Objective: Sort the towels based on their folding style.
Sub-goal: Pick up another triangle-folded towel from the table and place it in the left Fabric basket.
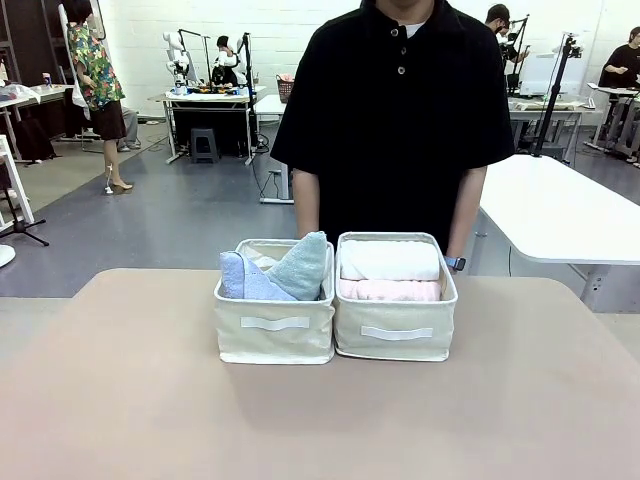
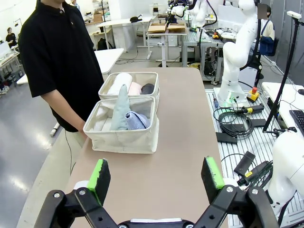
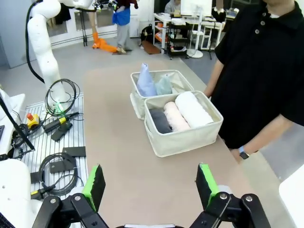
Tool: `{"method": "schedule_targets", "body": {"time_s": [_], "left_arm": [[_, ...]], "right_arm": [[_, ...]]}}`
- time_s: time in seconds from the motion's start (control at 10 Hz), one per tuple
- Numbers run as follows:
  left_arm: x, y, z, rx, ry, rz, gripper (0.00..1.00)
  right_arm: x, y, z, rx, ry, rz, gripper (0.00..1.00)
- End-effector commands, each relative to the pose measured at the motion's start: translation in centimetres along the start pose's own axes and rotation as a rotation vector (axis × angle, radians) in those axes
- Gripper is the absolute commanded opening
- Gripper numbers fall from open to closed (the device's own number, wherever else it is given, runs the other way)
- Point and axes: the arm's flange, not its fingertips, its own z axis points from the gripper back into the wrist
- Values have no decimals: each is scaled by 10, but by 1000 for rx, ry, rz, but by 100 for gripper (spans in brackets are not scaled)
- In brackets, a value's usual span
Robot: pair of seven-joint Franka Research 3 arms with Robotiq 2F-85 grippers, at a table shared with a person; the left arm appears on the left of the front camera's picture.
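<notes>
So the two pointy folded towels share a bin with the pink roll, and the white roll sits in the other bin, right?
Not quite. The pink roll lies beside the white roll in the other bin, as the right wrist view shows. The pointy towels have their bin to themselves.

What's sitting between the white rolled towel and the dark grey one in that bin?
The pink rolled towel lies between the white towel and the dark grey towel, seen in the right wrist view.

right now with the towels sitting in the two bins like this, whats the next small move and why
Probably none with the towels: keep both arms back. The cone-folded lavender-blue towel and pale teal towel share the left bin; the rolled white towel, pink towel and dark grey towel lie in the right bin. The left gripper and right gripper are open and empty.
</notes>
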Motion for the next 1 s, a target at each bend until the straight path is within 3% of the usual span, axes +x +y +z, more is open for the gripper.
{"method": "schedule_targets", "body": {"time_s": [0.0, 0.9], "left_arm": [[1, -3, -1, 0, -4, -9, 100], [1, -3, -1, 0, -4, -9, 100]], "right_arm": [[6, 2, -6, -15, 7, 1, 100], [6, 2, -6, -15, 7, 1, 100]]}}
